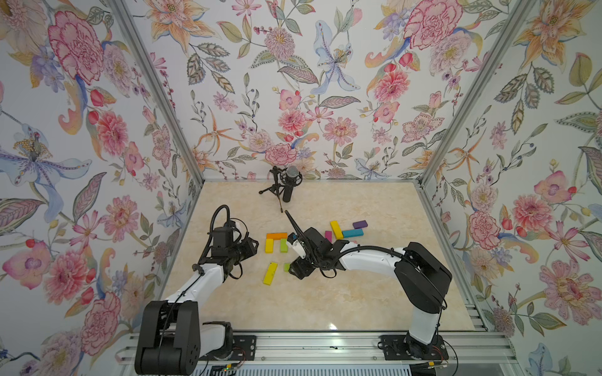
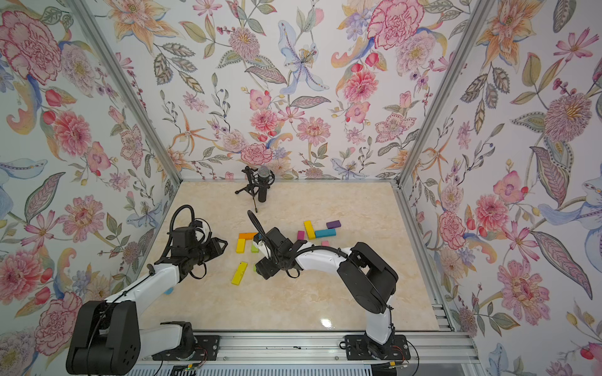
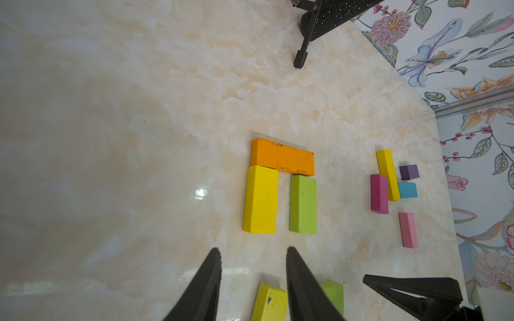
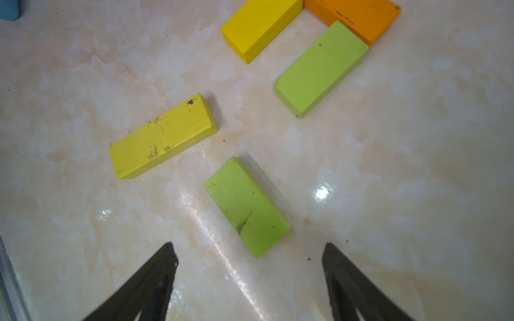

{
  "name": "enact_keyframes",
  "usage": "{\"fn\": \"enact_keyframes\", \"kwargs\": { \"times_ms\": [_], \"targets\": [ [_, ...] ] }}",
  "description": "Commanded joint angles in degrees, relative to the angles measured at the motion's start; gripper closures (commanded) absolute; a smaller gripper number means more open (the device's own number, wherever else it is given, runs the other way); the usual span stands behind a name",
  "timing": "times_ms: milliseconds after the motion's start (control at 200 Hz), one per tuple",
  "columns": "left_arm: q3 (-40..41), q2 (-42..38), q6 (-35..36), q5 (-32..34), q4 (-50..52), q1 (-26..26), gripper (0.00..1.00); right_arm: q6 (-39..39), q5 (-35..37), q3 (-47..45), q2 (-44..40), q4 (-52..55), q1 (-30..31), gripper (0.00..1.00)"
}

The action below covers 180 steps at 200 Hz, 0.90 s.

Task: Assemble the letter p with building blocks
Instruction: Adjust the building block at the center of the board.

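Three walls of flowered wallpaper point(image 1: 293, 81) in aluminium framing close in a glossy cream marble-look tabletop point(image 1: 325, 299). A black microphone on a small tripod point(image 1: 289, 185) stands near the back wall.

Mid-table, a flat orange block point(image 1: 277, 235) lies crosswise. A short yellow block point(image 1: 269, 245) and a lime green block point(image 1: 283, 245) butt against its near edge like two legs. Nearer the front lie a tilted long yellow block point(image 1: 270, 273) and a second lime block point(image 4: 247, 207), apart from each other. Off to the right is a loose cluster: a yellow bar point(image 1: 336, 229), a teal block point(image 1: 352, 233), a purple block point(image 1: 360, 224), a magenta block point(image 1: 328, 236) and a pink block point(image 3: 408, 230).

The left arm reaches in with a bent elbow. The left gripper point(image 3: 253, 248) hovers beside the arch, fingers parted and empty. The right arm folds across the table. The right gripper point(image 4: 249, 244) points down over the second lime block, fingers spread wide. The block's end lies between the tips and touches neither.
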<state>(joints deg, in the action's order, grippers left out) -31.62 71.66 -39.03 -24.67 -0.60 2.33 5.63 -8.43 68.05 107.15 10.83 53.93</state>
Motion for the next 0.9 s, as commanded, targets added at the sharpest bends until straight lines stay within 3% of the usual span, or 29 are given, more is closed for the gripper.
{"fn": "enact_keyframes", "kwargs": {
  "times_ms": [0,435,806,896],
  "targets": [
    [0.51,-1.00,-0.01,1.19,1.42,0.66,0.59,-4.91,-1.68,-0.05,-0.69,1.36,0.17,0.19],
    [-0.37,-0.25,0.72,1.83,2.02,0.66,0.59,-16.06,2.74,7.89,6.89,7.82,1.06,0.23],
    [0.02,-1.61,0.19,3.23,2.04,0.37,0.59,-19.40,6.69,7.33,8.50,9.22,2.47,0.46],
    [-0.06,-1.50,0.33,3.35,2.01,0.18,0.59,-20.24,6.30,7.46,8.85,9.32,2.78,0.47]
  ]
}}
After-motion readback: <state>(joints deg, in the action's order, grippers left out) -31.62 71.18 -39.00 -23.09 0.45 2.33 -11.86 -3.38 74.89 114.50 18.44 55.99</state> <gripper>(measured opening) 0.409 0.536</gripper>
